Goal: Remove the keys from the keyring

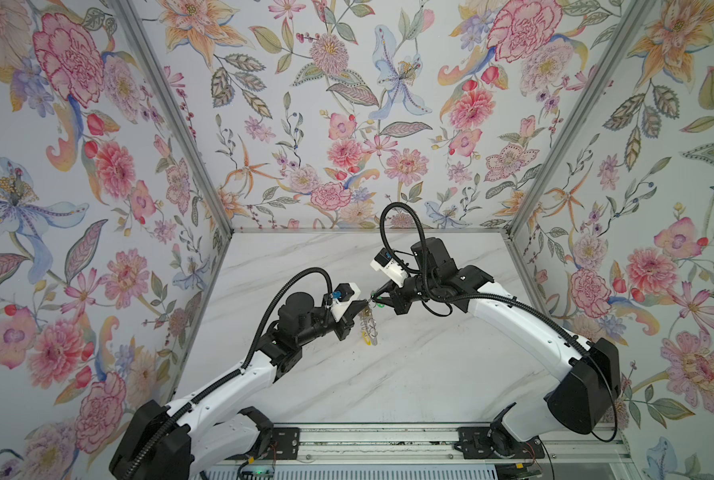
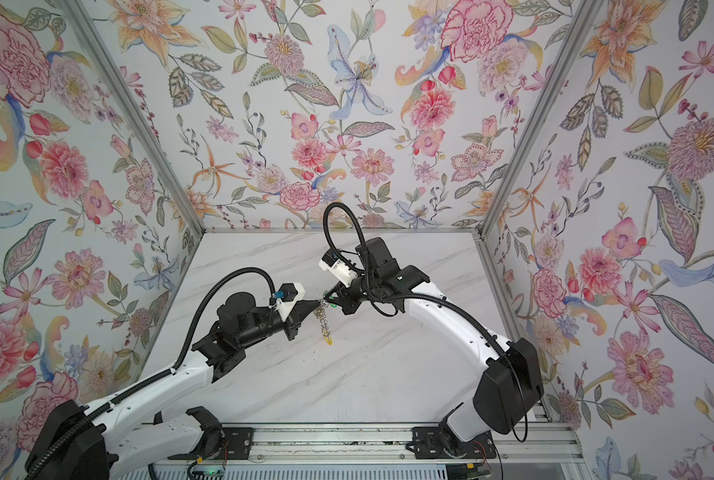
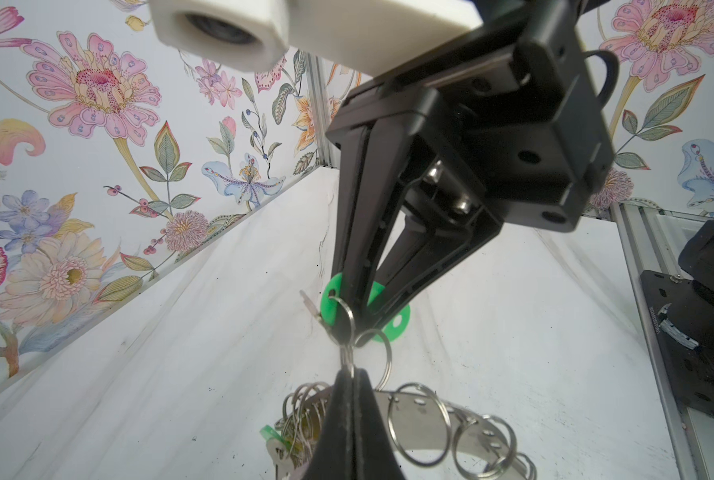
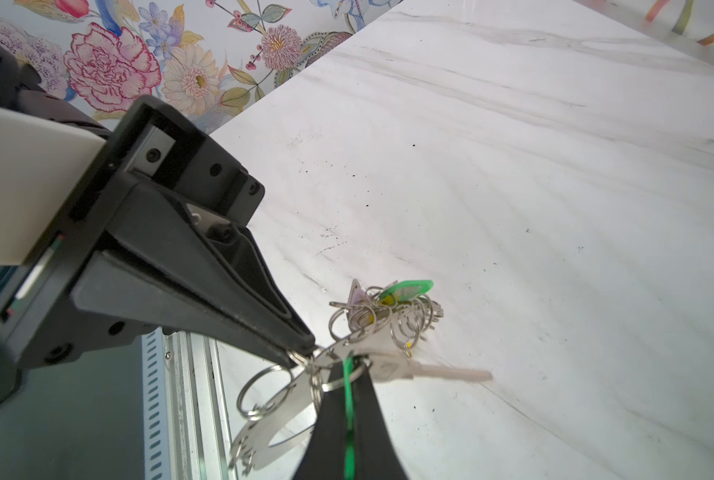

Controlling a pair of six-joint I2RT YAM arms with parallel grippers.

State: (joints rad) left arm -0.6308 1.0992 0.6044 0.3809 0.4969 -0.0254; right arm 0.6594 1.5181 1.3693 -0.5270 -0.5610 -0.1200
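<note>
Left hand (image 3: pixel 350 380) is clamped shut on one wire ring (image 3: pixel 345 357) of the keyring (image 3: pixel 425 415). The keyring hangs in the air between both arms, above the surface (image 1: pixel 430 365). Right hand (image 3: pixel 357 313) is closed tight on the green tag (image 3: pixel 331 297) of one key, which is not yet off its ring.

Risks as I judge them:
- If I pull too hard, the ring slips out of my left pinch and the whole bunch drops.
- The tag is thin plastic, so it could twist loose.
- The other keys (image 4: pixel 405 293) dangle and may snag.
- If I miss the ring's split, nothing comes free.
</note>
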